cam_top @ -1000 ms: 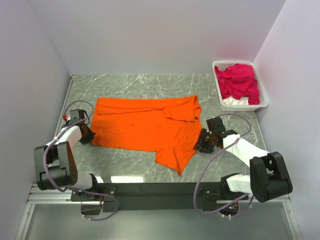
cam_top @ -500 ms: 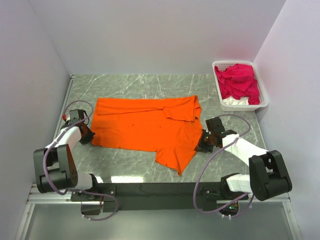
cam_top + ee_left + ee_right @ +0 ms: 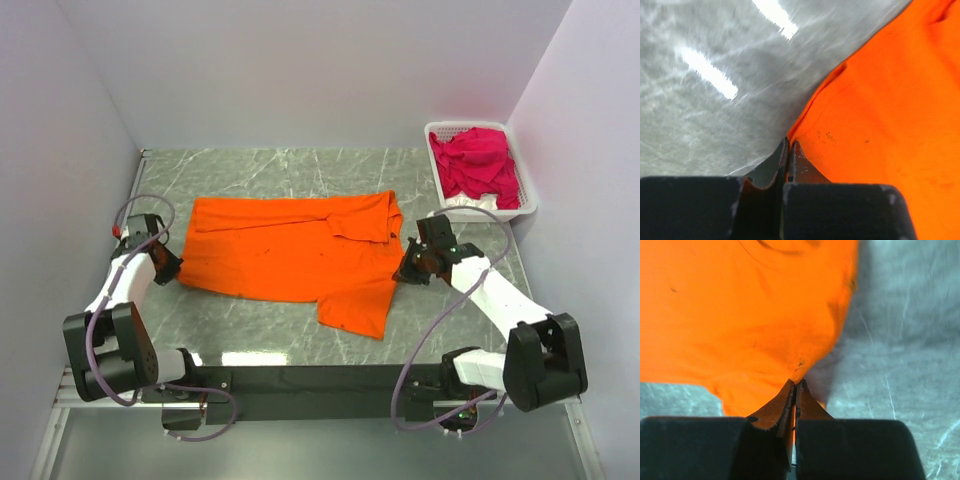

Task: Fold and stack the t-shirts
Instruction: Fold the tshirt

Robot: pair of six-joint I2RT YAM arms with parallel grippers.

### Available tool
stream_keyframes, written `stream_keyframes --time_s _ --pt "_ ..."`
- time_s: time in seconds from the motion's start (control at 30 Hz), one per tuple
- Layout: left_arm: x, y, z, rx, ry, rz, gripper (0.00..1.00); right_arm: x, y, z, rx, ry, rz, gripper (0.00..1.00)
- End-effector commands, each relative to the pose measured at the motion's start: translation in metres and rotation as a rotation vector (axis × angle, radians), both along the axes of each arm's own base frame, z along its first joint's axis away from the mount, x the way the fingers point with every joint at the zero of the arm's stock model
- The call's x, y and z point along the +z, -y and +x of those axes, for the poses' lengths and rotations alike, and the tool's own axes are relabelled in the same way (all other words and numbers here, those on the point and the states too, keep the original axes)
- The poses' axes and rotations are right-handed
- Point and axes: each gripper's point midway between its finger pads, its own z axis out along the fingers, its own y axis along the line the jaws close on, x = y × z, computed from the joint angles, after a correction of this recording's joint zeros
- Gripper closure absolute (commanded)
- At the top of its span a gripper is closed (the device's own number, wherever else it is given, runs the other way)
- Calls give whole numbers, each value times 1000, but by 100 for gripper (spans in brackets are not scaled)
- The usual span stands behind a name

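A bright orange t-shirt point(image 3: 290, 252) lies spread across the grey marble table, its near right part hanging down toward the front. My left gripper point(image 3: 168, 264) is shut on the shirt's left edge, seen as orange cloth point(image 3: 880, 100) pinched at the fingertips in the left wrist view. My right gripper point(image 3: 405, 272) is shut on the shirt's right edge, and the cloth point(image 3: 740, 315) is lifted off the table there. Magenta-pink t-shirts point(image 3: 478, 160) lie piled in the basket.
A white slotted basket point(image 3: 528, 205) stands at the back right corner, with a white cloth point(image 3: 470, 203) under the pink ones. Lilac walls close in the table on the left, back and right. Bare marble point(image 3: 250, 330) lies in front of the shirt.
Both grippers have moved away from the front edge, pulling the orange shirt's edges up and back. The hanging near corner has shifted right and shortened.
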Motion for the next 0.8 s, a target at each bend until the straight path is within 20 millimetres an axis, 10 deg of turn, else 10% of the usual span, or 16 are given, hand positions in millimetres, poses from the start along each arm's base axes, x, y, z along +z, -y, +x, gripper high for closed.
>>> stream_keyframes --time_s 0.0,0.77 --pt "35 -10 24 19 91 28 99 15 4 19 -2 14 -27 100" --pt "19 -8 93 -13 78 -86 99 20 11 92 -12 -25 -27 100"
